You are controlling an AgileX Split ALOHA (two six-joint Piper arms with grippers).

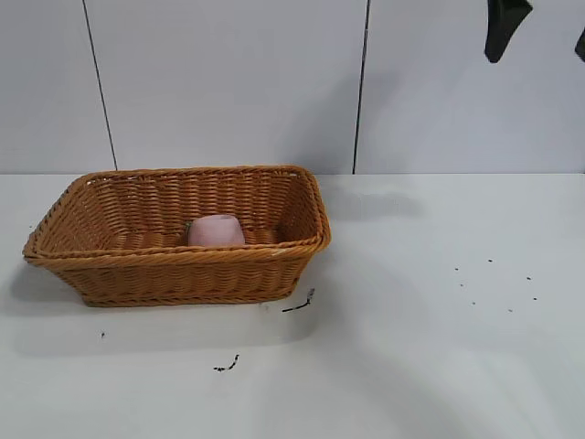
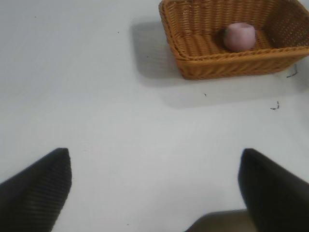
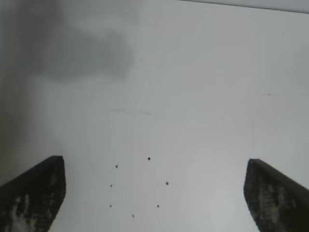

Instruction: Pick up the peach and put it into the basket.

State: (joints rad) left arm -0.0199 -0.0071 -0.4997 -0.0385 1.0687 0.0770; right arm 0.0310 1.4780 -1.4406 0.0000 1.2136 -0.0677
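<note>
The pale pink peach (image 1: 217, 230) lies inside the orange-brown wicker basket (image 1: 137, 265) at the table's left; both also show in the left wrist view, peach (image 2: 239, 36) in basket (image 2: 212, 65). My right gripper (image 1: 539, 32) hangs high at the top right, open and empty; its wrist view (image 3: 154, 193) shows only bare table between wide-apart fingers. My left gripper (image 2: 154, 188) is open and empty over bare table, well away from the basket; it is out of the exterior view.
Small dark marks lie on the white table in front of the basket (image 1: 299, 303) and a ring of dots at the right (image 1: 498, 283). A white panelled wall stands behind.
</note>
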